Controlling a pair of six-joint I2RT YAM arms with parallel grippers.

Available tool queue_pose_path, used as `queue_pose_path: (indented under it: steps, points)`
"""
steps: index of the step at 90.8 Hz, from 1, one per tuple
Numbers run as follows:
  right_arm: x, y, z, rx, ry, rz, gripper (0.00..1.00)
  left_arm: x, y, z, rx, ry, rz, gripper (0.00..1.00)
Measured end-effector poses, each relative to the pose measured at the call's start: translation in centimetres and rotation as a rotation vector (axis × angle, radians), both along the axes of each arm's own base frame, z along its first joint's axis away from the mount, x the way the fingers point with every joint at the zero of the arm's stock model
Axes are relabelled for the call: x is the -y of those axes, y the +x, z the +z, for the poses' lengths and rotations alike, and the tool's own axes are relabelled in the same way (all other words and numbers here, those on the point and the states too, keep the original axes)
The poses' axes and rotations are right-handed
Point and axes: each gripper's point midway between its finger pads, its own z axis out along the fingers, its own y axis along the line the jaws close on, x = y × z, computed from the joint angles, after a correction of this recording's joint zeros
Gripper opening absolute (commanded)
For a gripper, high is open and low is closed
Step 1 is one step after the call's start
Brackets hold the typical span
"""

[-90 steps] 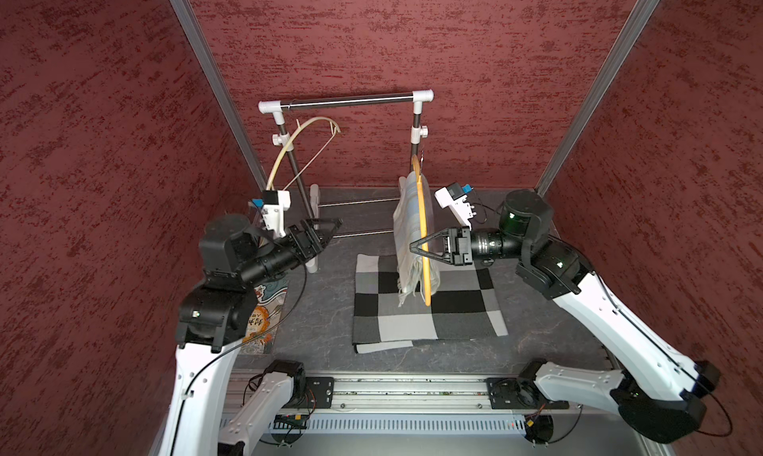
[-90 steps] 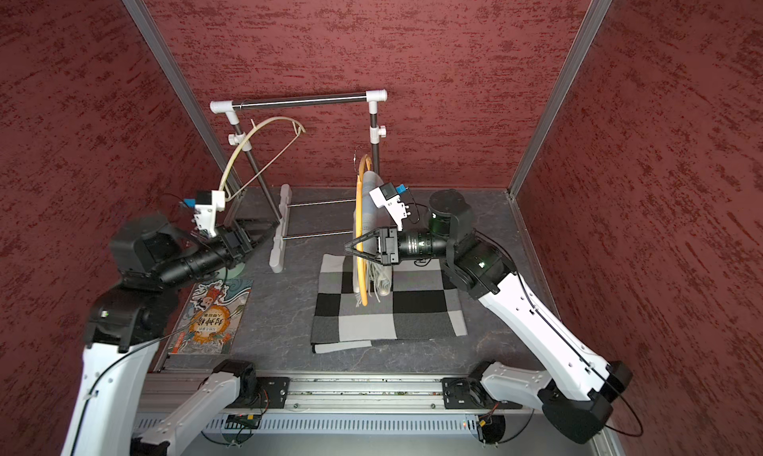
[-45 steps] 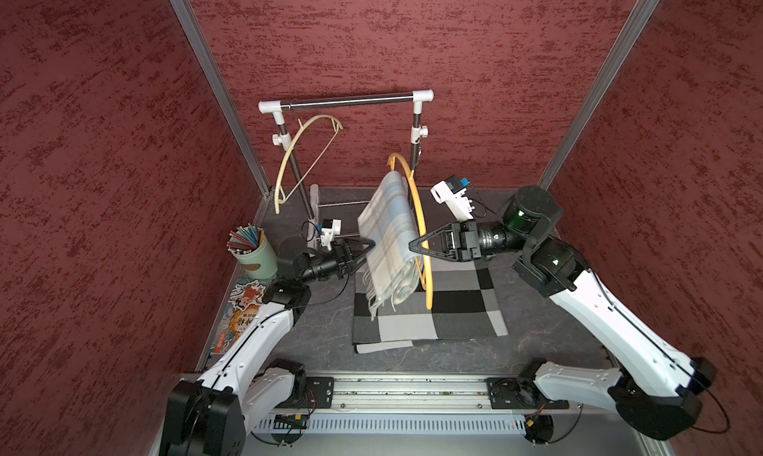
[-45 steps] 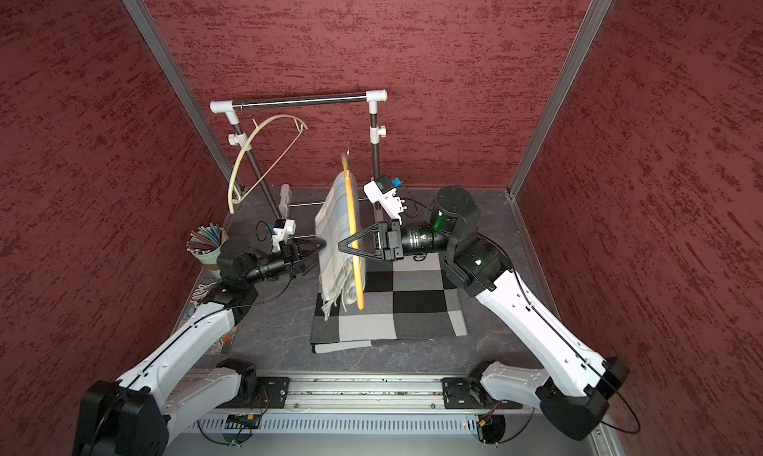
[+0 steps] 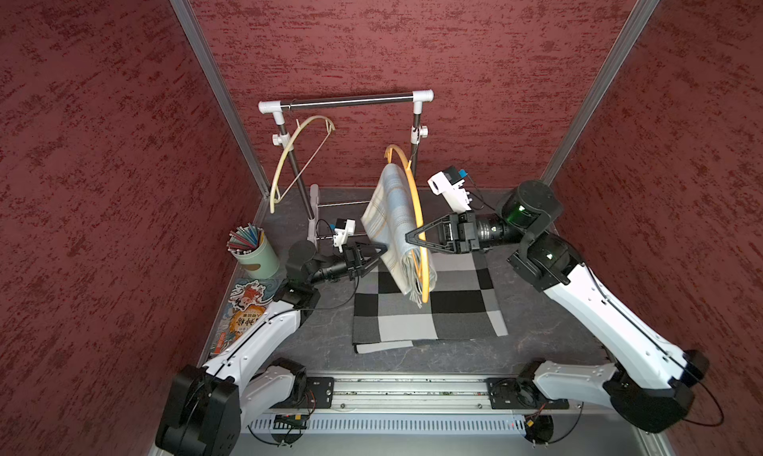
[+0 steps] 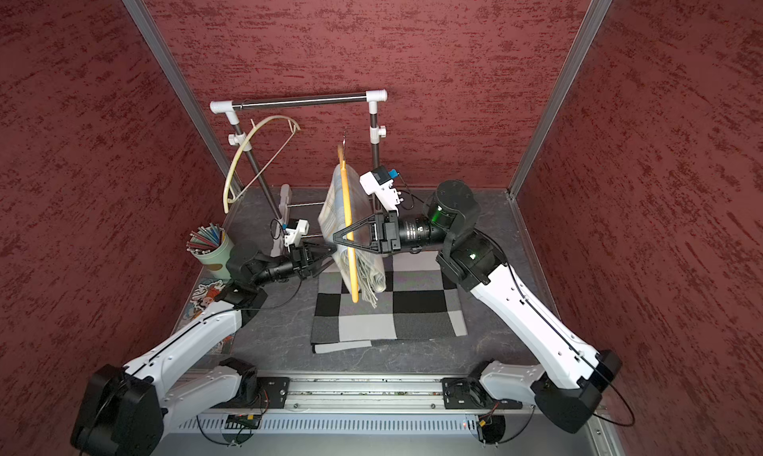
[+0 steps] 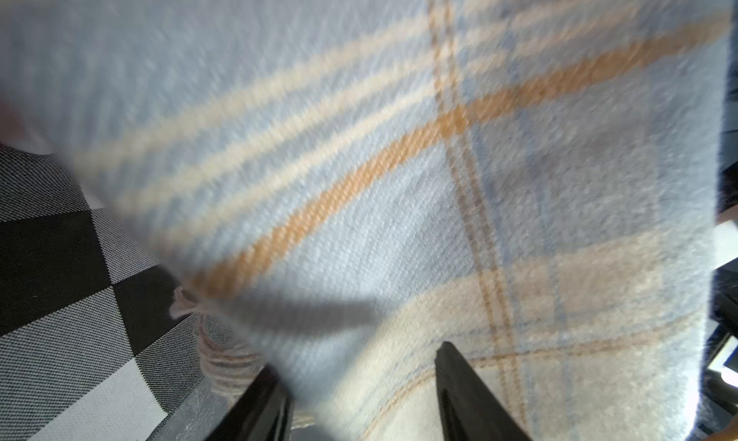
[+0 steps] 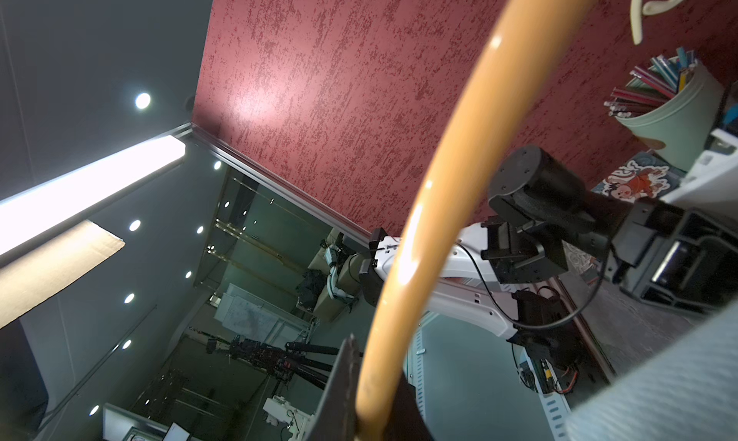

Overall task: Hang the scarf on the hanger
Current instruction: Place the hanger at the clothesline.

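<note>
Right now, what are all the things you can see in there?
Table: one, dark grey, under everything.
Checked cloth: one, black, grey and white, flat on the table.
Orange hanger: one, orange, held above the checked cloth.
Plaid scarf: one, pale blue with orange stripes, draped over the orange hanger.
Rack: one, silver with white joints, at the back.
Cream hanger: one, cream, hanging on the rack.
Cup: one, green, holding pencils, robot's left side.
Picture booklet: one, colourful, beside the cup.
Left hand: one, black, open at the plaid scarf.
Right hand: one, black, shut on the orange hanger.
</note>
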Motion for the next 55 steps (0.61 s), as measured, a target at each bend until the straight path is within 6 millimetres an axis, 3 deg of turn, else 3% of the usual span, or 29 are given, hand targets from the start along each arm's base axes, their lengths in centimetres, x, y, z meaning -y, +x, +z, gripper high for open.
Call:
queue_pose_path:
  steps: [10, 20, 32, 55]
  points:
    - [-0.1, 0.1, 0.1, -0.001, 0.002, 0.0, 0.0, 0.9, -0.5, -0.3, -0.008, 0.002, -0.031, 0.66]
    - [-0.2, 0.2, 0.3, 0.0, 0.005, 0.001, 0.0, 1.5, -0.7, -0.6, -0.017, -0.01, -0.052, 0.6]
    - [-0.2, 0.2, 0.3, -0.001, 0.006, 0.001, 0.0, 2.1, -1.2, -0.8, -0.026, -0.023, -0.072, 0.45]
    - [-0.2, 0.2, 0.3, -0.001, 0.005, 0.001, 0.0, 1.9, -1.2, -1.0, -0.031, -0.027, -0.068, 0.05]
